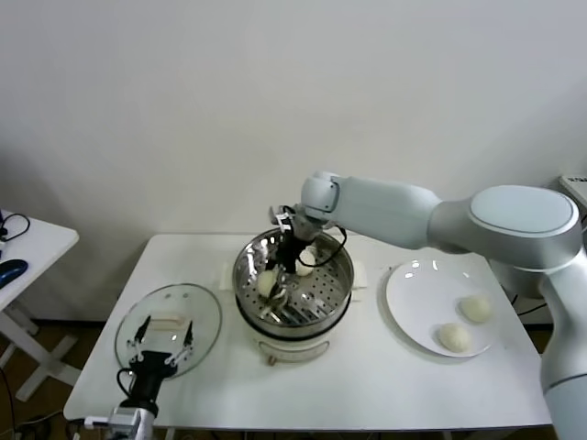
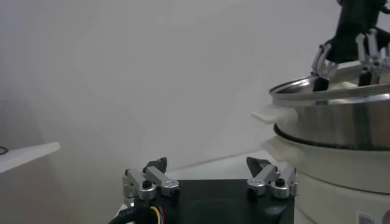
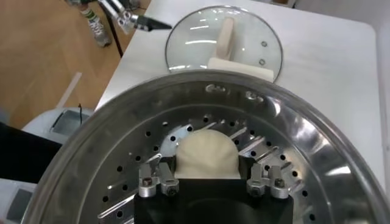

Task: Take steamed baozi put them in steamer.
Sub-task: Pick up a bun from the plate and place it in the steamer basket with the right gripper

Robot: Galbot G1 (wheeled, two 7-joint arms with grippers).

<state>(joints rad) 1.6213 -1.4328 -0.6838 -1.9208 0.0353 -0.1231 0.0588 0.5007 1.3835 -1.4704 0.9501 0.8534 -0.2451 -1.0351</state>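
The steel steamer [image 1: 341, 277] stands mid-table, its perforated tray [image 3: 122, 182] in plain sight. My right gripper [image 1: 275, 286] reaches down inside it, and in the right wrist view this gripper [image 3: 206, 163] is shut on a cream-white baozi [image 3: 206, 152] resting low over the tray. That baozi [image 1: 266, 282] shows left of the wrist, and a second one [image 1: 306, 265] lies in the steamer behind it. Two more baozi [image 1: 475, 308] [image 1: 454, 337] sit on the white plate [image 1: 413, 293]. My left gripper [image 1: 161, 354] hangs open and empty at the front left.
The round glass lid [image 1: 170, 330] lies flat left of the steamer, under my left gripper [image 2: 210, 167]. The steamer's wall [image 2: 341, 122] rises close on that gripper's side. A small side table [image 1: 27, 243] stands off the far left. The wall is right behind the table.
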